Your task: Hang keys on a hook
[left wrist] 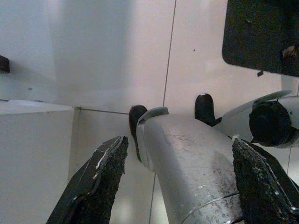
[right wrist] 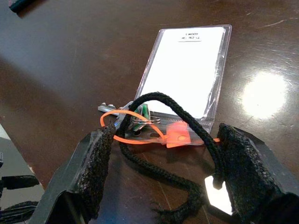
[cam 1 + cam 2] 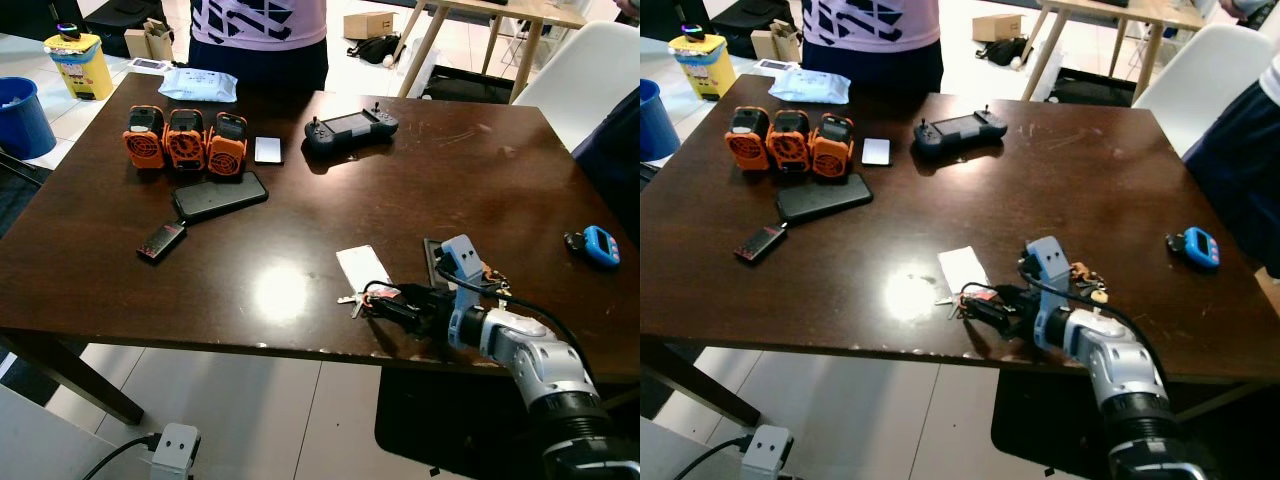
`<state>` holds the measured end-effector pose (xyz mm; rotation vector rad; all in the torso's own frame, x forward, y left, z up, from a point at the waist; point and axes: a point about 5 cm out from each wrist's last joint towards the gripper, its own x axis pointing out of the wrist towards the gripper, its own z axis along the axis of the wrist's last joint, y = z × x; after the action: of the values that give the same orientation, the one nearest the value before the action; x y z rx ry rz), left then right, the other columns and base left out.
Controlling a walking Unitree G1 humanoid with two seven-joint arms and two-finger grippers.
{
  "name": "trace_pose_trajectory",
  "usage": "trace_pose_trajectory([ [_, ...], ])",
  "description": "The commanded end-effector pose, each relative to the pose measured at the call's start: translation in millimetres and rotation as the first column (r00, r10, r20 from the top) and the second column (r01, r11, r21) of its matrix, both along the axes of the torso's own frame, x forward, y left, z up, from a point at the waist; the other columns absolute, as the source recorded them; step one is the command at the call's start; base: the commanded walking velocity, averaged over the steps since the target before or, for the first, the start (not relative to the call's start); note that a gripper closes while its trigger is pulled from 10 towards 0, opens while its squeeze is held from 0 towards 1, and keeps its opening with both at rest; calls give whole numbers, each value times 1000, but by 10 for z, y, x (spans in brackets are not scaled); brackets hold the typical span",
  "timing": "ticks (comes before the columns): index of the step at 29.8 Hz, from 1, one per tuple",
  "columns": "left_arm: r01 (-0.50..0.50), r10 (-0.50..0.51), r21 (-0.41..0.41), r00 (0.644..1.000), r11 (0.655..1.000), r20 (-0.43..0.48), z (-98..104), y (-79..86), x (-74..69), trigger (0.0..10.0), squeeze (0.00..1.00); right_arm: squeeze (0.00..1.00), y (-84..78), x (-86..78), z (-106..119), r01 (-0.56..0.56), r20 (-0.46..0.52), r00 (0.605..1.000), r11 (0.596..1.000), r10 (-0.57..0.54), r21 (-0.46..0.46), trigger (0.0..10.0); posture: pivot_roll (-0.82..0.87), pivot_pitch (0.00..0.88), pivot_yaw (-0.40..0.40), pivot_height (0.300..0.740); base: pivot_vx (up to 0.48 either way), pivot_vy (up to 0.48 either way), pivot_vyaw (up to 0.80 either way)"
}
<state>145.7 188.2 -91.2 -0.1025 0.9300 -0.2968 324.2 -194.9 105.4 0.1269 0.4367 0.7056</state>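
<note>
A bunch of keys [image 2: 135, 122] lies near the front edge of the dark wooden table [image 3: 330, 190], with a black cord loop, an orange tie and a white card in a clear sleeve [image 2: 184, 70]. My right gripper [image 2: 161, 163] rests low over the table, open, its two fingers on either side of the black cord [image 2: 184, 114] and the keys just ahead of them. From the head, the right gripper [image 3: 392, 308] points left at the keys [image 3: 360, 298]. My left gripper [image 1: 175, 179] hangs open over a pale tiled floor, beside my silver leg. No hook is visible.
Three orange devices [image 3: 185, 140], a black phone [image 3: 220, 195], a small black remote [image 3: 160, 241], a game-style controller [image 3: 350, 127] and a blue fob [image 3: 600, 245] lie on the table. A person [image 3: 258, 30] stands at the far edge. A white chair [image 3: 585, 70] is at the right.
</note>
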Motion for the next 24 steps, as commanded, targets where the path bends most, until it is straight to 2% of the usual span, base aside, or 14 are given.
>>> trace_pose_trajectory([
  [1,8,-10,-38,998,999,-66,-74,-97,-165,10000,0,0,-18,-69,-142,0,-68,998,1000,-1,-21,8510,48,64,0,740,0,0,0],
  [2,8,-11,-37,998,999,-66,-74,-98,-164,10000,0,0,-20,-68,-140,-2,-69,998,1000,0,-21,4980,50,62,-3,740,0,0,0],
  [3,9,-11,-37,998,999,-67,-74,-99,-162,10000,0,0,-27,-70,-141,-4,-71,997,1000,2,-24,4314,50,62,-3,740,0,0,0],
  [4,9,-11,-37,998,999,-67,-74,-99,-162,10000,0,0,-27,-70,-141,-4,-71,997,1000,2,-24,4314,50,62,-3,740,0,0,0],
  [5,9,-12,-36,998,999,-67,-74,-98,-160,10000,0,0,-32,-69,-142,-6,-73,997,1000,4,-29,3216,49,56,-5,740,0,0,0],
  [7,9,-12,-36,998,999,-67,-74,-98,-160,10000,0,0,-32,-69,-142,-6,-73,997,1000,4,-29,3216,49,56,-5,740,0,0,0],
  [8,10,-13,-35,998,999,-67,-73,-98,-158,10000,0,0,-37,-70,-141,-8,-75,997,999,6,-32,196,49,55,-6,740,0,0,0],
  [24,16,-19,-37,997,999,-70,-72,-119,-142,10000,0,0,-37,-72,-141,-21,-72,997,999,18,-43,0,49,48,-10,740,0,0,0],
])
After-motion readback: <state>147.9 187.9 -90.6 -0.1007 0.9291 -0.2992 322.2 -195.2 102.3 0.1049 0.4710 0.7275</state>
